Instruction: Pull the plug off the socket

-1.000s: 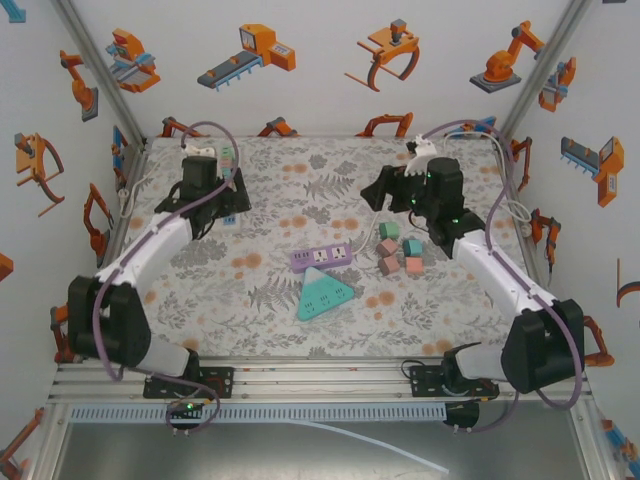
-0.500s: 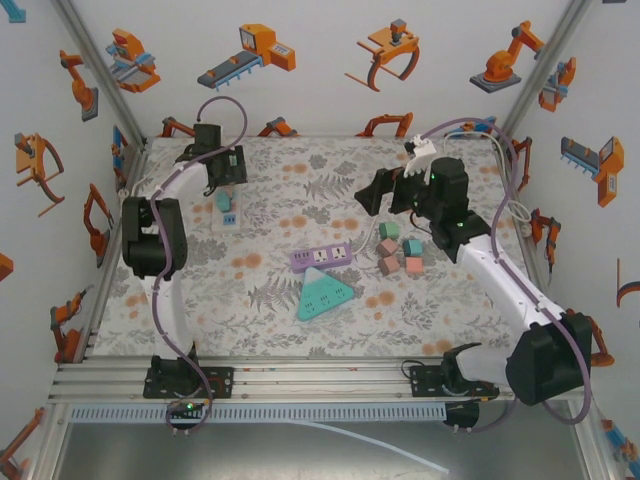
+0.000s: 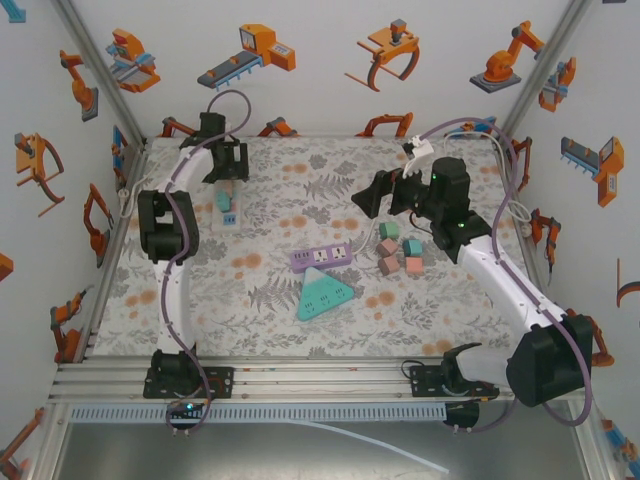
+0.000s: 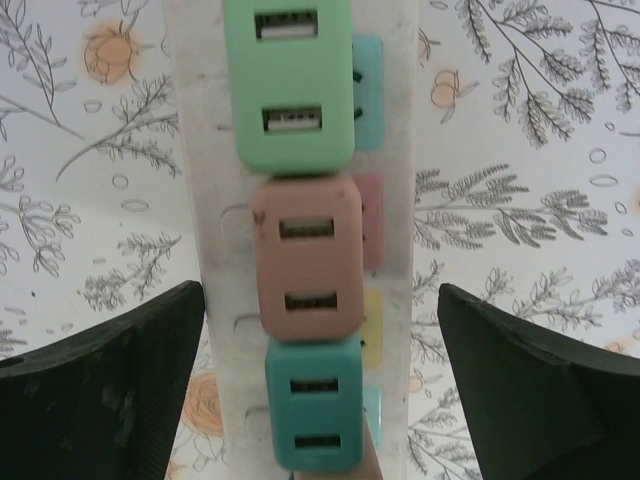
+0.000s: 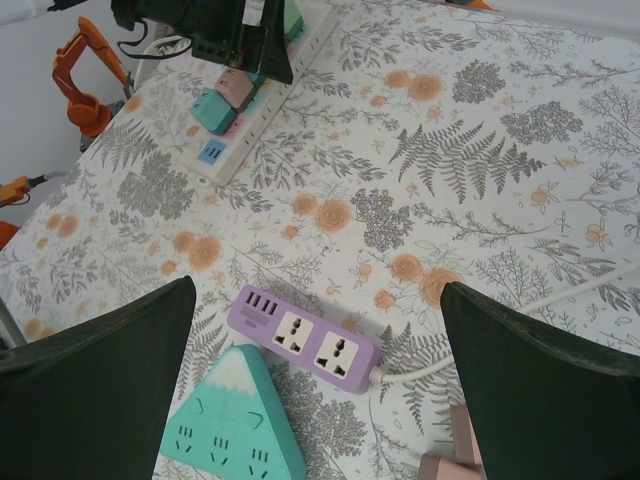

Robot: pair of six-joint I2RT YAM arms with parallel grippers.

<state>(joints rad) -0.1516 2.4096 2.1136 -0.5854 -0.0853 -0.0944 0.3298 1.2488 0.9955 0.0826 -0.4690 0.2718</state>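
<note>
A white socket strip [image 4: 200, 200] lies at the table's back left, with a green plug [image 4: 290, 85], a pink plug [image 4: 307, 255] and a teal plug [image 4: 312, 415] seated in a row. My left gripper [image 4: 320, 300] hovers open over it, its black fingers [image 4: 120, 390] on either side of the strip, clear of the plugs. From above, the left gripper [image 3: 225, 165] sits over the strip [image 3: 230, 212]. My right gripper [image 3: 372, 195] is open and holds nothing, above the middle right of the table. The right wrist view shows the white strip [image 5: 250, 110] far off.
A purple power strip [image 3: 322, 257] and a teal triangular one [image 3: 325, 294] lie mid-table, also seen as purple [image 5: 310, 340] and teal [image 5: 232, 425]. Several loose green and pink plug cubes [image 3: 400, 252] sit to their right. Enclosure walls stand close behind the white strip.
My left arm has stretched out and carried its gripper toward the back left over the white strip, jaws narrowing a little. The right gripper has opened wider and barely moved.
</note>
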